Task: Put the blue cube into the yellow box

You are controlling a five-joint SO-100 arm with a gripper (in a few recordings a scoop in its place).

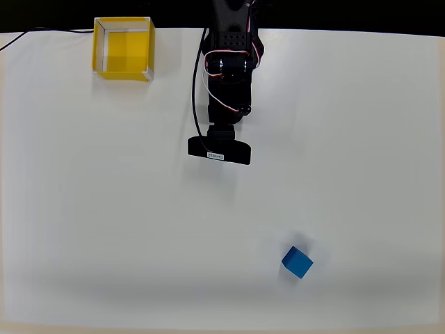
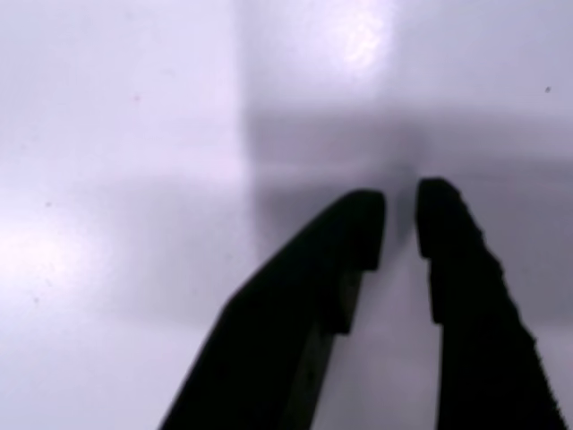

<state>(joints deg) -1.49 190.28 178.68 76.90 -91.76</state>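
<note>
Across the overhead view, the white table [image 1: 361, 139] takes up almost all of the picture, with a dark strip running along its far, top edge. Black arm [image 1: 228, 62] enters from that top edge near the middle and reaches toward the table's centre; red and white wires loop along its body, and a black cable [image 1: 197, 104] hangs down its left side. A flat black camera bar [image 1: 219, 151] with a small white label sits crosswise at the arm's lower end.

Yellow box [image 1: 123, 47] stands at top left, close to the table's far edge, well left of the arm, open side up, pale rims visible, nothing inside it. Thin dark cord runs off from its left side to the picture's edge.

Blue cube [image 1: 297, 261] lies at lower right on bare table, turned cornerwise to the picture, casting a soft shadow above it. It is well apart from both box and arm.

Wrist view: gripper [image 2: 400, 215] hangs over plain white surface. Two dark fingers [image 2: 358, 233] nearly parallel, tips apart by a narrow gap with table showing through. Nothing between them; pincer nearly closed, grasping nothing.
</note>
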